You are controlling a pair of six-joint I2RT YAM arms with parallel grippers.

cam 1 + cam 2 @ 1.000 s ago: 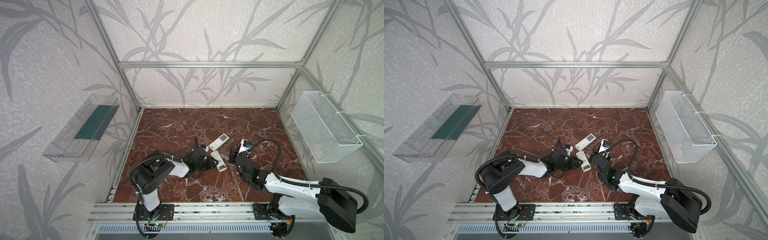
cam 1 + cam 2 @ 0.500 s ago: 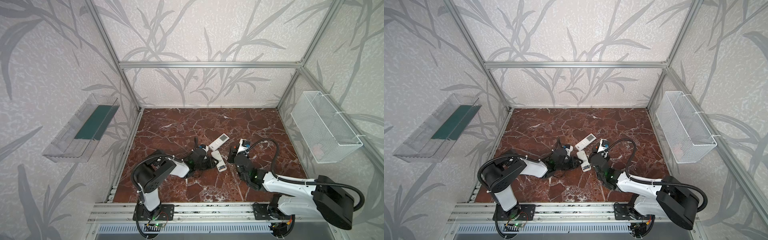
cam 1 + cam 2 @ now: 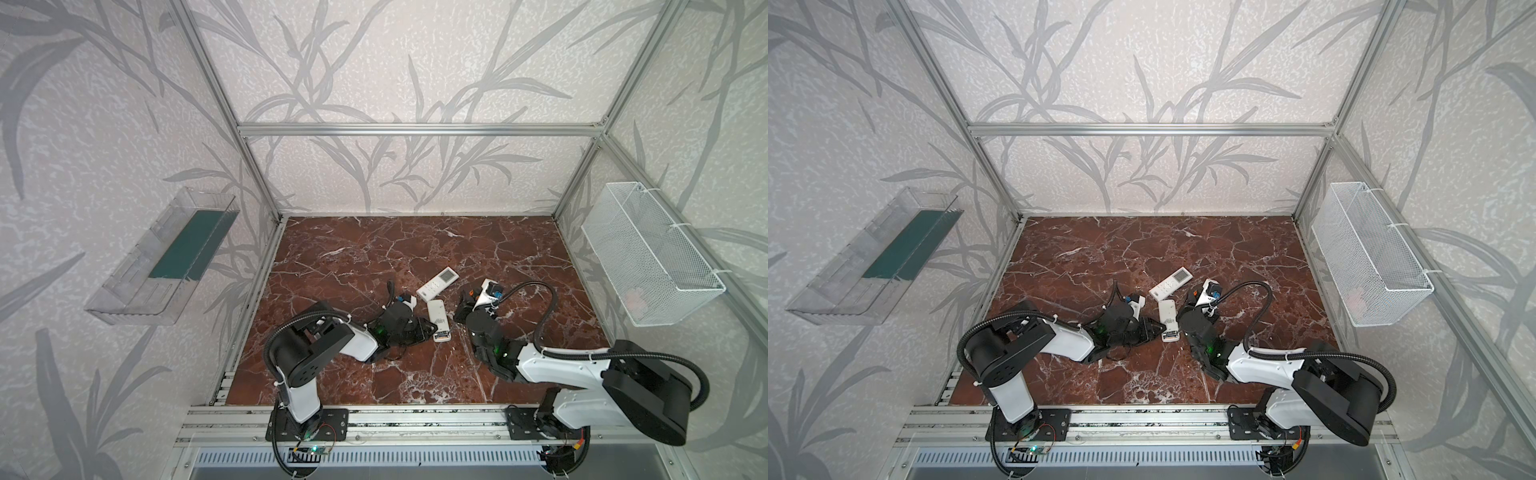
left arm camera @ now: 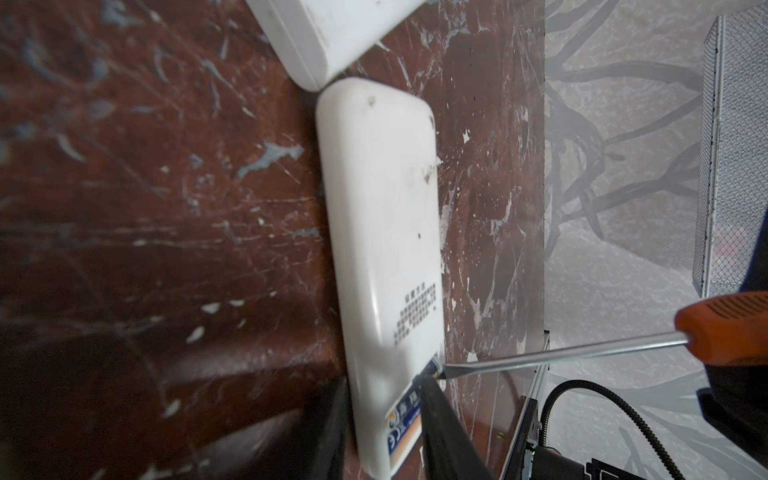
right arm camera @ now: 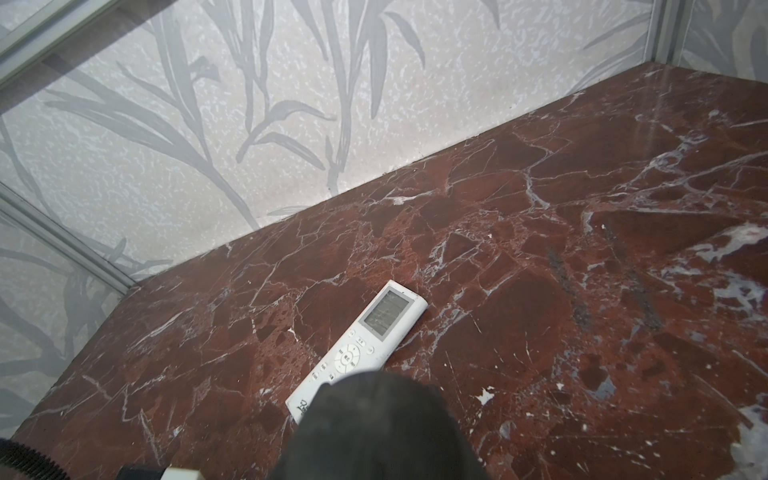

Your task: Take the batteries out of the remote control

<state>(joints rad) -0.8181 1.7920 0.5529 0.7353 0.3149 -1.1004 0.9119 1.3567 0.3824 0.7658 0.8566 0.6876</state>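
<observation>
Two white remotes lie on the marble tabletop (image 3: pixel 374 249). The face-down remote (image 3: pixel 437 316) shows its plain back in the left wrist view (image 4: pixel 382 232). That back has a block of small print and an open battery compartment with blue-and-orange battery casing showing toward the end nearest the camera. The face-up remote (image 3: pixel 437 283), with its screen and buttons showing (image 5: pixel 365 336), lies just beyond the far end of the face-down remote and angled across it. Whether their corners touch I cannot tell.

The left gripper (image 3: pixel 432 332) is at the near end of the face-down remote. It has a dark finger (image 4: pixel 444 428) against each long side and is part open at that end. The second finger is blurred.

The right gripper (image 3: pixel 460 309) sits just right of the face-down remote in both top views. It is closed on the orange handle of a screwdriver (image 4: pixel 561 353). The bare steel shaft slants across to the face-down remote. Its flat tip sits at a small dark notch on the remote's side edge, right beside the left gripper's finger and next to the battery casing.

Battery casing shows in the open compartment of the face-down remote.

A wire basket (image 3: pixel 648 257) hangs on the wall well to the right of the face-down remote. A clear tray (image 3: pixel 166 257) hangs on the wall well to its left.
</observation>
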